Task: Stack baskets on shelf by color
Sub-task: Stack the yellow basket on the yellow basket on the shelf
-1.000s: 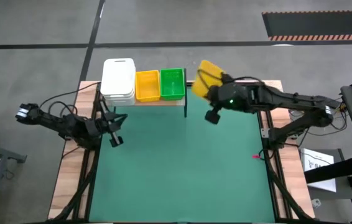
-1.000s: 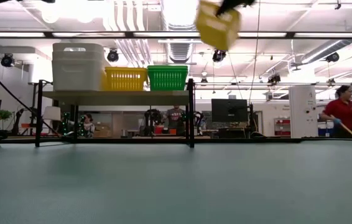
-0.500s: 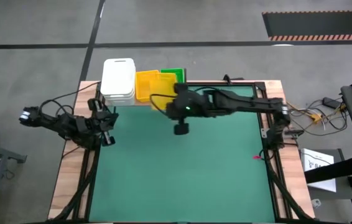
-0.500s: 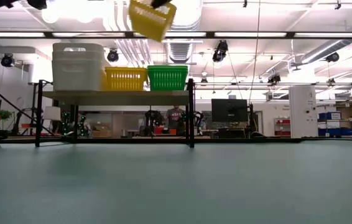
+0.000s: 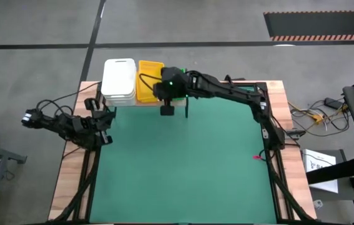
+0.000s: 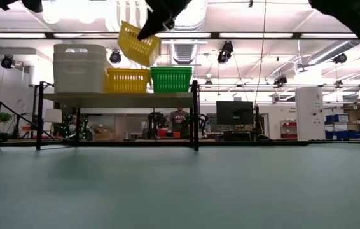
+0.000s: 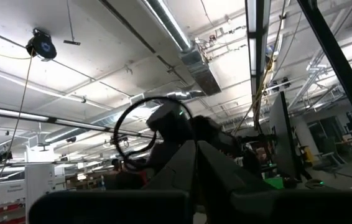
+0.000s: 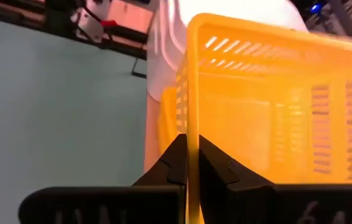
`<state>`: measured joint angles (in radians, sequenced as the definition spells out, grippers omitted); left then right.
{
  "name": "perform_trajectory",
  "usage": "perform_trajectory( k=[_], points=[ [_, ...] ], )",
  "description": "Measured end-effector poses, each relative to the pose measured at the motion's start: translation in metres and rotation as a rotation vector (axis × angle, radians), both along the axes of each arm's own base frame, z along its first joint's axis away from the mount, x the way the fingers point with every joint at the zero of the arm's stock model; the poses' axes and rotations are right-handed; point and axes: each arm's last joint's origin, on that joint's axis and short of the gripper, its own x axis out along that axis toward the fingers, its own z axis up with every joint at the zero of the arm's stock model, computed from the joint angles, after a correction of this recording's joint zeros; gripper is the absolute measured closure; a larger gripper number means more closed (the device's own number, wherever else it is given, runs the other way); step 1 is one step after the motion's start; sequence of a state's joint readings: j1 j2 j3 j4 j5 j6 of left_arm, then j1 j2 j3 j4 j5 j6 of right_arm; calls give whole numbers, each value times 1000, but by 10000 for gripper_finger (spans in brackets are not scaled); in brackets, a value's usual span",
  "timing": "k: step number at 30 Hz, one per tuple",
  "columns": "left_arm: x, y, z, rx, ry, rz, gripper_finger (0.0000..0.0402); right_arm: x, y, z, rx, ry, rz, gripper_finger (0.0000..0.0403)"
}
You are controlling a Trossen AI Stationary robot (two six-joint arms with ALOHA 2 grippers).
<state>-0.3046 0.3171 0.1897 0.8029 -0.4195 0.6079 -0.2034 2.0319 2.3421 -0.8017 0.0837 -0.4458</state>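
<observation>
Two dark jointed arms trailing black cables (a green light glows on the right arm [image 5: 214,92]).

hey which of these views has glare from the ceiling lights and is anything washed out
Low view: ceiling lights flare white above the tilted yellow basket held over the shelf. Left wrist view: bright light strips streak overhead. Right wrist view: the white baskets look washed out.

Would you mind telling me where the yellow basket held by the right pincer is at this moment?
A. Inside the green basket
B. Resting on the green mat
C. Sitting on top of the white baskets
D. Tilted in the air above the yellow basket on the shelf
D: in the low view the held yellow basket hangs tilted, clear of the yellow basket on the shelf, gripped at its rim by the right pincer.
</observation>
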Motion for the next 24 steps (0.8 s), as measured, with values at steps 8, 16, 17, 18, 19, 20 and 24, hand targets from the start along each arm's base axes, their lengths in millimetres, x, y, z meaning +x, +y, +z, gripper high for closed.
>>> perform_trajectory(
  k=[8, 16, 17, 18, 19, 20, 24],
  points=[
    [-1, 0, 0, 3, -7, 1, 402, 12, -28, -22, 25, -6, -10, 394],
    [-3, 1, 1, 5, -15, 3, 402, 19, -32, -32, 4, -1, 9, 394],
    [-3, 1, 1, 5, -16, 3, 402, 20, -32, -32, 4, -2, 9, 394],
    [-3, 1, 1, 5, -16, 3, 402, 20, -32, -33, 6, 1, 8, 393],
    [-3, 1, 1, 5, -16, 3, 402, 20, -32, -34, 13, 2, 4, 391],
    [-3, 1, 1, 5, -17, 3, 401, 20, -32, -34, 18, 2, 1, 387],
    [-3, 1, 1, 4, -18, 3, 402, 20, -32, -34, 26, -3, -4, 360]
  ],
)
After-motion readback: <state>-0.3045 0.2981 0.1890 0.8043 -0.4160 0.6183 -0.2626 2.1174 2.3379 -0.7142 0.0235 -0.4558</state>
